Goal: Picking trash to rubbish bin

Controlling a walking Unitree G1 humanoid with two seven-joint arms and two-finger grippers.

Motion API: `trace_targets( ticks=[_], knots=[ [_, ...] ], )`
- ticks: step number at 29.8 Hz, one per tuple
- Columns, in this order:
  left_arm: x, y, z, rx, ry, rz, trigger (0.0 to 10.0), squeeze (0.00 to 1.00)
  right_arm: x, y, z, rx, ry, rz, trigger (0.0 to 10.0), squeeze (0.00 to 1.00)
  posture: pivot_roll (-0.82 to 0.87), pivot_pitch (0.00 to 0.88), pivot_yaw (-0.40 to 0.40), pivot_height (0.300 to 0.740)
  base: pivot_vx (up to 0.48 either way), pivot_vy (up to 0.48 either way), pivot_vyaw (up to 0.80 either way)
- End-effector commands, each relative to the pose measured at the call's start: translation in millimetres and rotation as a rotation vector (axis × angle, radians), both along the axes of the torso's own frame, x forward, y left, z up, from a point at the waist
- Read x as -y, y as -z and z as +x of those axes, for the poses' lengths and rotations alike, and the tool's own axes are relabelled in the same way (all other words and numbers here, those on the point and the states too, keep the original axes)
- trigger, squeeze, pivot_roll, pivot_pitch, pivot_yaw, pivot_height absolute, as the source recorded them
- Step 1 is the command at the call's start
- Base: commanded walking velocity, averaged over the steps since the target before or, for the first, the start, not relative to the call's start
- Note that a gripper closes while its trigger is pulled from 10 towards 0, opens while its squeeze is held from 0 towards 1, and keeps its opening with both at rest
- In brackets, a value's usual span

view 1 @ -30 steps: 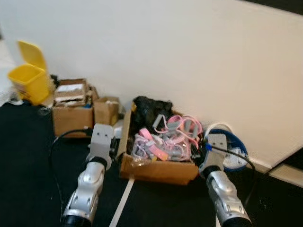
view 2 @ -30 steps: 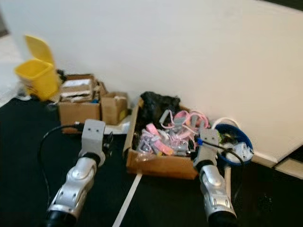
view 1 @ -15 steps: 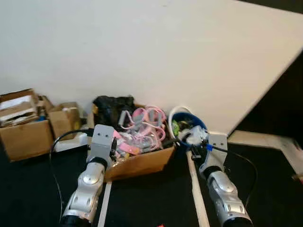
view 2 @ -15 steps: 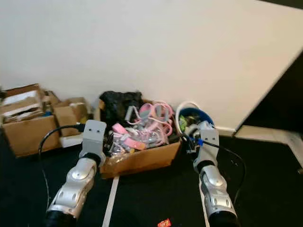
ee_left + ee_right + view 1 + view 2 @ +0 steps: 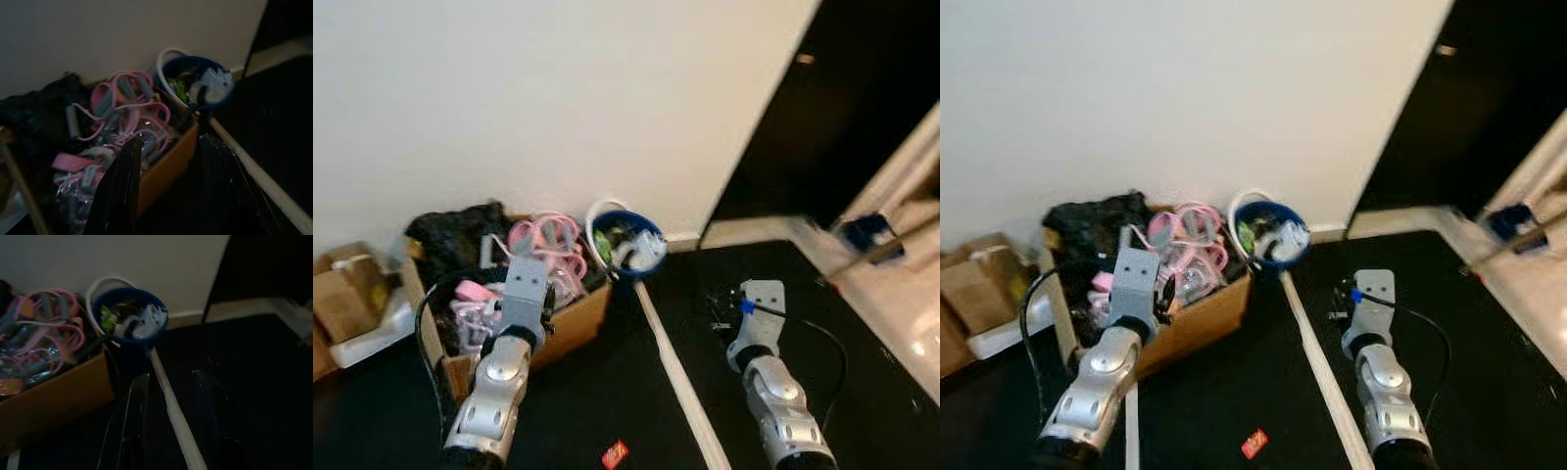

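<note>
A small red wrapper (image 5: 615,453) lies on the black floor between my two arms, close to me. A blue bucket (image 5: 628,247) with a white handle stands against the white wall and holds crumpled rubbish. My left gripper (image 5: 171,142) is open and empty, hovering over the corner of a cardboard box (image 5: 171,161). Also open and empty, my right gripper (image 5: 171,376) hangs over the black floor, pointing toward the blue bucket (image 5: 129,320).
The cardboard box (image 5: 573,323) is full of pink and grey bands, with a black bag (image 5: 455,230) at its back. Smaller boxes (image 5: 342,299) sit at far left. A white strip (image 5: 671,372) runs across the floor. A dark doorway (image 5: 822,98) and a pale floor lie to the right.
The camera has swung to the right: the yellow bin slid out at the left and the small boxes moved to the left edge, while the doorway and red wrapper came into view. Both arms keep their pose.
</note>
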State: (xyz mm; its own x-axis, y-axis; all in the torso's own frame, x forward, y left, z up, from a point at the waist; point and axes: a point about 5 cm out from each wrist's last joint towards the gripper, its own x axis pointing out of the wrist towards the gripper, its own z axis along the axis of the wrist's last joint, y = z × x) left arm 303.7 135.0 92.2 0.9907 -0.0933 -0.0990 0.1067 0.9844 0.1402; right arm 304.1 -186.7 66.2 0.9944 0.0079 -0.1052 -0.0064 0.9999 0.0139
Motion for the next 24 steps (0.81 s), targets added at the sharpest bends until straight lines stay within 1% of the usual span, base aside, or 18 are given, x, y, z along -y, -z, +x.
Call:
trace_targets(
  ticks=[1,24],
  knots=[
    [4.0,5.3,-2.2,-0.022,0.016,-0.003,10.0,0.00,5.8,5.9,-4.3,-0.025,0.013,-0.017,10.0,0.00,-0.01,0.107,-0.078,0.740,0.000,0.000,-0.80],
    [6.9,7.1,-3.5,-0.029,0.033,-0.011,10.0,0.00,7.7,7.3,-6.2,-0.035,0.020,-0.025,10.0,0.00,-0.01,0.107,-0.081,0.740,0.000,0.000,-0.80]
  ],
)
